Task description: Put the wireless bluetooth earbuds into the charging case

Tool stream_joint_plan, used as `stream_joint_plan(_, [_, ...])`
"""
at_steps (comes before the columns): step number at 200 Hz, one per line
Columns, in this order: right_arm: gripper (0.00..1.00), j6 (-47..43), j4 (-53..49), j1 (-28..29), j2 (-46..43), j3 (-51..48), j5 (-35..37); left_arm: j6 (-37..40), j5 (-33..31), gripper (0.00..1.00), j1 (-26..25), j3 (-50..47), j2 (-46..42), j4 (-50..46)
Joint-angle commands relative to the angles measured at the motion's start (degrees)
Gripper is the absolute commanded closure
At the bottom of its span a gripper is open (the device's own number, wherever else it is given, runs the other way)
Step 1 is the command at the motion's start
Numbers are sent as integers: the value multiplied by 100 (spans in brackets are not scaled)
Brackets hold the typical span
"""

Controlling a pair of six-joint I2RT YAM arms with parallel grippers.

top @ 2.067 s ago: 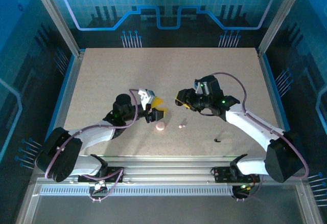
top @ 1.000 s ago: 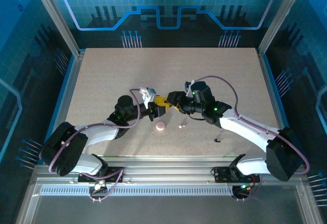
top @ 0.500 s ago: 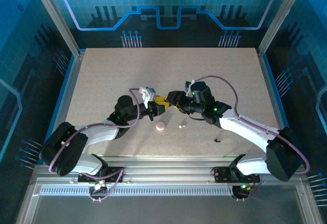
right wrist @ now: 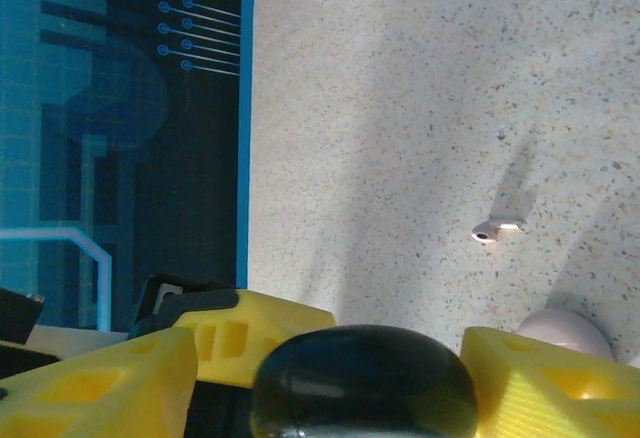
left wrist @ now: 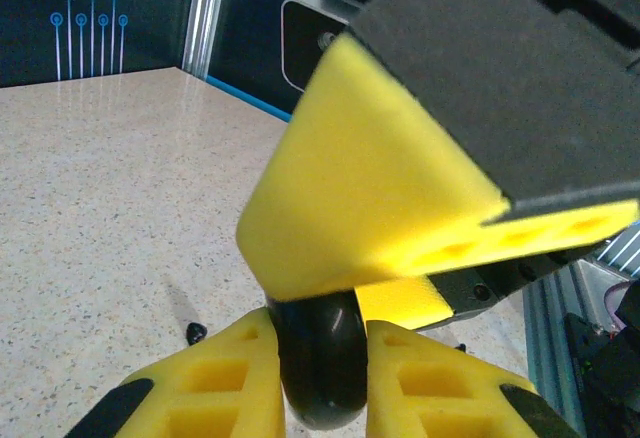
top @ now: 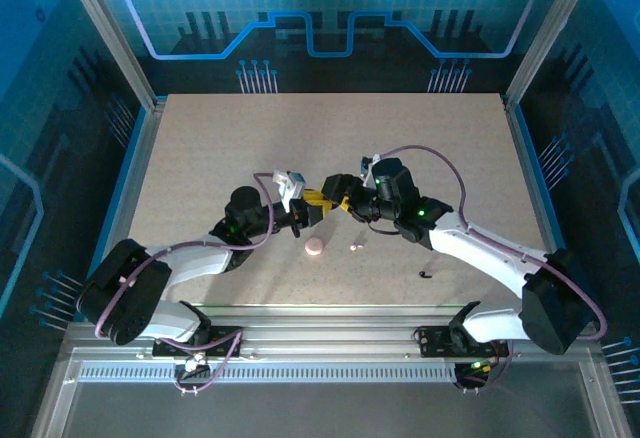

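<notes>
Shifted since prior frame: left gripper (top: 316,210) clamping black case (left wrist: 320,358); right gripper (top: 339,202) spreading, jaws standing off case.

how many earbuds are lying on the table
2. A whitish-pink earbud lies just right of the pink case; a black earbud lies further right, closer to the near edge. More may be hidden.

Light: I am seeing the table (top: 200,158) evenly bright.
Shadows: my arms (top: 190,258) are casting soft ones.
Blur: none on my near pads (right wrist: 100,388).
</notes>
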Motion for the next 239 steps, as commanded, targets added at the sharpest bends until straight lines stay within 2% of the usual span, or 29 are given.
stream_joint_plan(1, [24, -512, -268, 43, -354, 185, 148, 5, 258, 87, -54, 88, -203, -145])
stream_joint_plan(33, [19, -1126, -483, -163, -877, -89, 259, 10, 313, 87, -55, 88, -357, -248])
stream_joint_plan(55, [20, -2019, -815, -367, -1350, -209, 362, -3, 435, 87, -51, 88, -487, -241])
stream_joint_plan(74, [23, -3355, -866, -544, -1849, -379, 283, -22, 695, 87, -51, 121, -560, -231])
stream_joint_plan(92, [29, -4878, -878, -743, -2226, -553, -380, -37, 969, 87, -52, 171, -631, -240])
stream_joint_plan(133, [37, -8048, -1722, -1032, -2672, -542, -1750, -44, 1633, 86, -54, 394, -775, -403])
stream_joint_plan(152, [42, -9327, -2585, -1035, -2508, -98, -2047, 94, 1894, 86, -55, 572, -845, -755])
stream_joint_plan(170, [44, -10088, -3486, -1033, -2078, 573, -2052, 171, 2057, 86, -54, 702, -882, -1025])
stream_joint_plan(187, [45, -10551, -4067, -1010, -1672, 1028, -2089, 192, 2143, 86, -63, 730, -912, -1082])
stream_joint_plan(213, [45, -11131, -4452, -929, -1276, 1470, -2245, 308, 2197, 86, -97, 745, -942, -1229])
stream_joint_plan(239, [45, -11593, -4877, -772, -981, 1899, -2096, 530, 2232, 86, -150, 841, -1009, -1616])
